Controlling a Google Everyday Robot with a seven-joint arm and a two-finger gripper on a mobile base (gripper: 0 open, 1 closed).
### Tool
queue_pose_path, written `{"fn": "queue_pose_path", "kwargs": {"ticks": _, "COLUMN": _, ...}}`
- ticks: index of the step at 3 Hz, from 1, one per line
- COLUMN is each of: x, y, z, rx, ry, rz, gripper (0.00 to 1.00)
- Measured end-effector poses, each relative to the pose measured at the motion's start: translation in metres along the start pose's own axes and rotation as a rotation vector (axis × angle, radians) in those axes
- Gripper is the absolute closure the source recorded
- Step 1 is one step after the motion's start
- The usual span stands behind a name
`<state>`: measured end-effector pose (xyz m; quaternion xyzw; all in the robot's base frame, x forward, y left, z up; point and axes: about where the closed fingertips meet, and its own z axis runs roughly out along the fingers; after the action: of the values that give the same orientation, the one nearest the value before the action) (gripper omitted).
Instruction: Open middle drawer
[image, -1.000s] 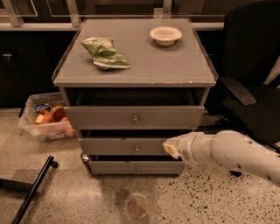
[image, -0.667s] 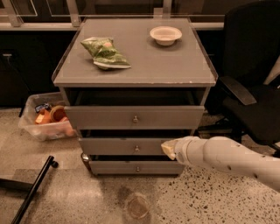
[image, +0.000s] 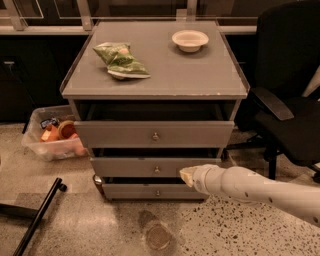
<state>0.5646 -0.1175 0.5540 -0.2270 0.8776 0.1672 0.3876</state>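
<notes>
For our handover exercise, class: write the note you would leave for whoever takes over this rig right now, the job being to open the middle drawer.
Hand: the robot's white hand is low at the front of the grey cabinet, just right of the small round metal knob, not on it.
Job's thing: the grey flat-fronted middle drawer, second of three, shows no clear pull-out.
Done: approach only.
Left: probably shift the hand left onto the knob, grip it and pull straight out.
</notes>
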Motion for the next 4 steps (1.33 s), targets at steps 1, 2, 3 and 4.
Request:
{"fn": "queue_pose_path", "kwargs": {"ticks": 1, "x": 0.0, "y": 0.0, "z": 0.0, "rx": 0.017, "ry": -0.003, "rz": 0.003, "gripper": 1.0}}
{"fn": "queue_pose_path", "kwargs": {"ticks": 2, "x": 0.008, "y": -0.008, "z": 0.022, "rx": 0.062, "ry": -0.023, "rz": 0.039, "gripper": 1.0}}
{"fn": "queue_pose_path", "kwargs": {"ticks": 3, "x": 0.004, "y": -0.026, "z": 0.048, "rx": 0.106, "ry": -0.106, "rz": 0.071, "gripper": 1.0}}
{"fn": "queue_pose_path", "kwargs": {"ticks": 4, "x": -0.007, "y": -0.042, "z": 0.077, "rx": 0.122, "ry": -0.19, "rz": 0.101, "gripper": 1.0}}
